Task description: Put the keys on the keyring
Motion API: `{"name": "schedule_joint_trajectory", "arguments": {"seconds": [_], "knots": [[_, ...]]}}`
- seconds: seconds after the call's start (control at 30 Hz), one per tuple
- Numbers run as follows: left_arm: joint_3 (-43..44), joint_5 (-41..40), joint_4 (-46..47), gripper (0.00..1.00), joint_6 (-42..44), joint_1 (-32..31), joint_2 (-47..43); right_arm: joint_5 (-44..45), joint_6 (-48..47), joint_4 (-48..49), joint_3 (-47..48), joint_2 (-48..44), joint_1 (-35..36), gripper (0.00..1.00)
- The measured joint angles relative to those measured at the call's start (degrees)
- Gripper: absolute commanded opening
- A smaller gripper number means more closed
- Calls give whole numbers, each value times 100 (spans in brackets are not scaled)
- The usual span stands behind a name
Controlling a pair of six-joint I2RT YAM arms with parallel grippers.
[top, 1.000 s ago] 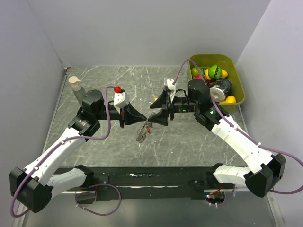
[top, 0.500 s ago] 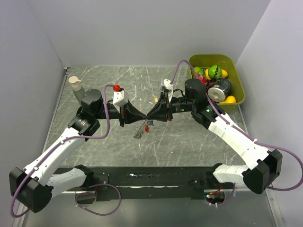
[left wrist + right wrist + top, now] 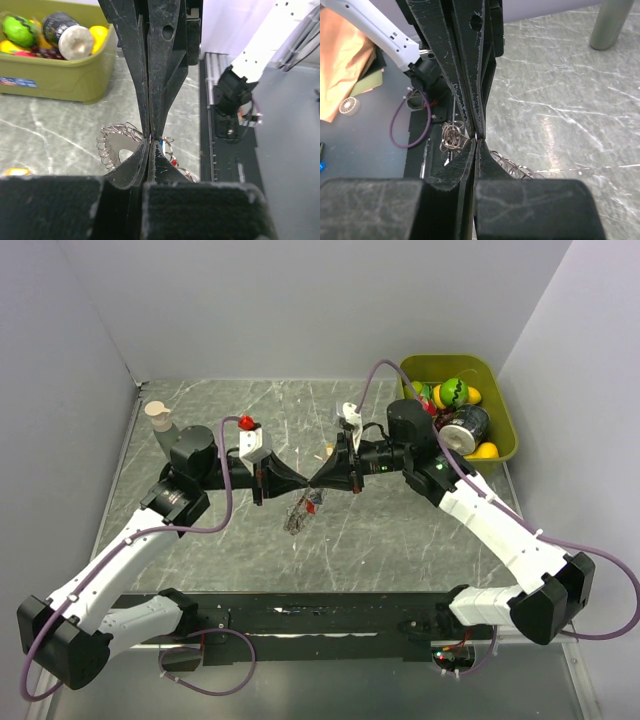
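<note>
The keyring [image 3: 298,517], a loop of silvery rings with a small red tag [image 3: 314,505], hangs above the table's middle. My left gripper [image 3: 310,487] is shut on its top. My right gripper [image 3: 316,486] meets it tip to tip and is shut on the same wire. In the left wrist view the rings [image 3: 116,144] fan out behind my shut left gripper [image 3: 150,141], with a blue speck and the red tag [image 3: 173,162] beside it. The right wrist view shows rings [image 3: 452,136] on both sides of my right gripper [image 3: 476,139]. One yellow-headed key [image 3: 328,450] lies on the table behind the grippers.
An olive bin [image 3: 503,448] with toy fruit and a can [image 3: 466,426] stands at the back right. A capped bottle [image 3: 160,426] stands at the back left. A black strip [image 3: 320,615] runs along the near edge.
My right gripper has gone from open to shut at the left gripper's tips. The left gripper still holds the hanging keyring.
</note>
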Motion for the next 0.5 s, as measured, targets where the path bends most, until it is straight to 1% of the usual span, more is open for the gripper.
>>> {"name": "schedule_joint_trajectory", "arguments": {"seconds": [0.13,0.23,0.33,0.5], "knots": [[372,-179,-577,17,437,-11,57,131,-297,-481,417,157,22,0],[673,-306,-1060,35,811,-11,140,321,-549,-931,708,264,15,0],[988,-455,-1622,44,1174,-11,254,549,-811,-1425,949,415,-2,0],[1635,-643,-2629,48,1716,-11,699,822,-1248,-2238,1392,743,-7,0]]}}
